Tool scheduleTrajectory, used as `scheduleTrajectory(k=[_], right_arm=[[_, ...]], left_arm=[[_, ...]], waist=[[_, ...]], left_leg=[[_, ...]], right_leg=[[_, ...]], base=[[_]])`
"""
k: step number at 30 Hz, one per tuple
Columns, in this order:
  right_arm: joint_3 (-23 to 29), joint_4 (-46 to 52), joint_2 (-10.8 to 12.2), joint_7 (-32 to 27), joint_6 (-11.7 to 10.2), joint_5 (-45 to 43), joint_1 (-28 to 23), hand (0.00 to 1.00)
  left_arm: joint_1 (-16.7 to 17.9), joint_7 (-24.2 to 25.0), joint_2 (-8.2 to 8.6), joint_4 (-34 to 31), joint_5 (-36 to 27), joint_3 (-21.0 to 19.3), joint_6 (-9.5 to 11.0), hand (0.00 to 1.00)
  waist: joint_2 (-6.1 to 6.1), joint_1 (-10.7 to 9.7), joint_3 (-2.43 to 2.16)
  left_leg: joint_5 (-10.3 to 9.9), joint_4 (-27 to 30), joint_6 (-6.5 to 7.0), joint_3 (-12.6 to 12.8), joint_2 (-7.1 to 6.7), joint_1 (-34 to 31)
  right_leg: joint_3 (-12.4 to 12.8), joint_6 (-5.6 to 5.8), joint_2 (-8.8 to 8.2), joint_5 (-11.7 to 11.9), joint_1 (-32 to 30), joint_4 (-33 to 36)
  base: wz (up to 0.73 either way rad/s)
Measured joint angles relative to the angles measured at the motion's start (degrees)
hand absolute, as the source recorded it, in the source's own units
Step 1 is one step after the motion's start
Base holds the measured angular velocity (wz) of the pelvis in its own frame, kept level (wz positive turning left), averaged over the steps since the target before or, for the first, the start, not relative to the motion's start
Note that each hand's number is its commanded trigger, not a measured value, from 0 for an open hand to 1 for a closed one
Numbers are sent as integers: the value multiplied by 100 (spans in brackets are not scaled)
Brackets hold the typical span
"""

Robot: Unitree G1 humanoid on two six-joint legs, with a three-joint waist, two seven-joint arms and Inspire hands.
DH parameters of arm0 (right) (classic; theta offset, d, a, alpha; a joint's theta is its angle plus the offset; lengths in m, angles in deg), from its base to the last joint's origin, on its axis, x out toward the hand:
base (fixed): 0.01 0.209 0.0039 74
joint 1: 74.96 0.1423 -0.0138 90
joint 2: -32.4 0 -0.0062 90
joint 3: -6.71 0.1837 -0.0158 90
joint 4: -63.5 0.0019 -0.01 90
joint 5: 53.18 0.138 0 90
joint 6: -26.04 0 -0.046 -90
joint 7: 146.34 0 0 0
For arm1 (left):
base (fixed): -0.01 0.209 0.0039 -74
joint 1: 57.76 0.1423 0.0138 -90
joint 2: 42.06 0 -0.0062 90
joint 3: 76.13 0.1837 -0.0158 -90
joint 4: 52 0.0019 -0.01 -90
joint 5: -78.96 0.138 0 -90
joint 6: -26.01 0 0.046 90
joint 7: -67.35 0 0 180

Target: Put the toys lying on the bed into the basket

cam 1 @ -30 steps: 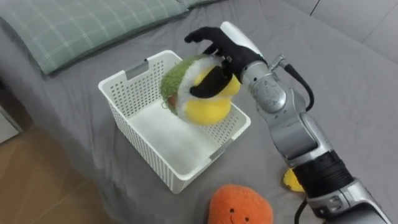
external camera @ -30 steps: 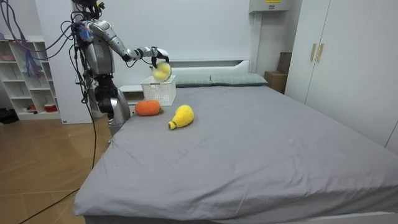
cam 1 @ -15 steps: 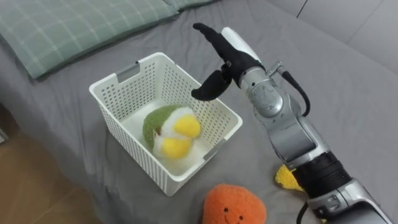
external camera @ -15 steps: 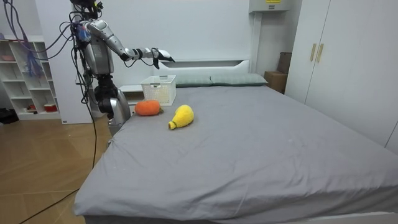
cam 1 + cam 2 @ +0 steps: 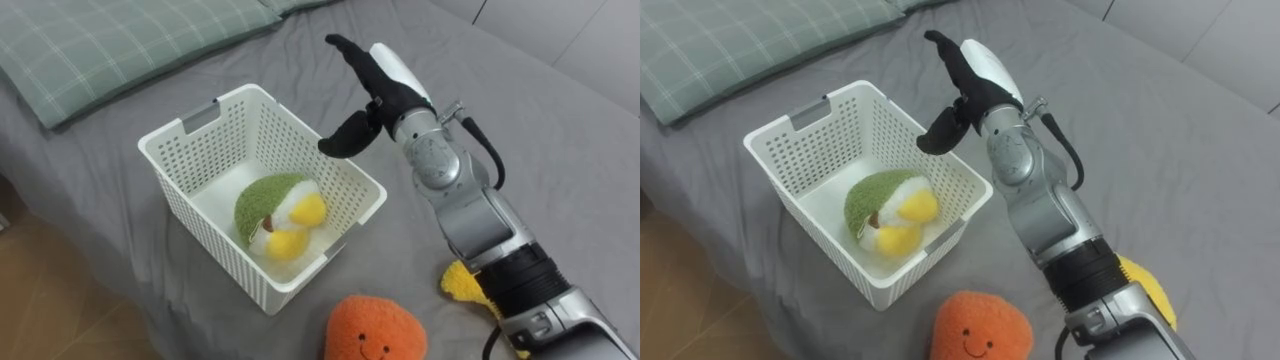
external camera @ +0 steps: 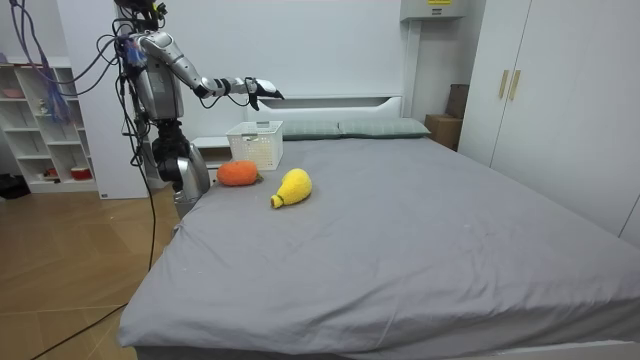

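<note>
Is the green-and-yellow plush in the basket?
In: the plush lies on the basket floor; the right hand is open above the rim.

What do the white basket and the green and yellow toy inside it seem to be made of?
The white basket: probably rigid plastic, matte, with moulded perforated walls. The green and yellow toy: soft plush fabric, judging by its fuzzy surface.

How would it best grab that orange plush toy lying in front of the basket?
Likely from above, closing the right robot hand across the rounded body of the orange plush toy: it looks soft, ball-like, without a handle, and lies free on the bed beside the basket.
</note>
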Motion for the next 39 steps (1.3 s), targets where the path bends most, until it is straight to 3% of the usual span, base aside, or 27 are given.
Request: scheduleTrajectory(k=[13,17,21,26,31,34,39], right_arm=[[12,-104,-125,-27,-101,65,1,0],[22,-171,-141,-28,-112,40,-2,0],[192,-186,-439,-33,-224,316,-112,0],[544,-183,-571,-104,-258,300,-376,0],[891,-182,-582,-214,-290,259,-742,0],[1173,-186,-594,-286,-337,309,-912,0],[1385,-483,-804,-466,-410,572,-936,0]], left_arm=[[4,32,0,-6,11,-14,-1,0],[23,32,-9,-34,12,-18,-1,0],[107,48,-9,-31,0,-184,7,0],[353,30,-12,-35,-13,-182,18,0],[497,8,33,-44,-4,-188,14,0],[538,-9,40,-44,-106,-238,103,0],[561,-7,37,-44,-166,-241,226,0]], waist=[[35,12,15],[28,-78,-4],[94,-164,37],[124,-365,11],[244,-631,-93],[311,-782,-104],[372,-969,-112]], left_leg=[[1,-16,1,11,5,1],[1,-17,1,13,3,6],[3,-50,6,42,-2,129],[4,-81,10,163,10,176],[8,-99,16,314,14,230],[10,-164,20,420,56,304],[6,-286,18,613,103,465]], right_leg=[[54,0,2,0,-19,0],[90,0,5,0,-16,0],[138,2,1,1,75,-1],[267,3,5,2,65,6],[463,13,18,11,20,21],[486,14,16,11,71,21],[627,21,35,16,112,24]], base=[[0],[0],[-4],[-11],[-15],[-12],[-17]])
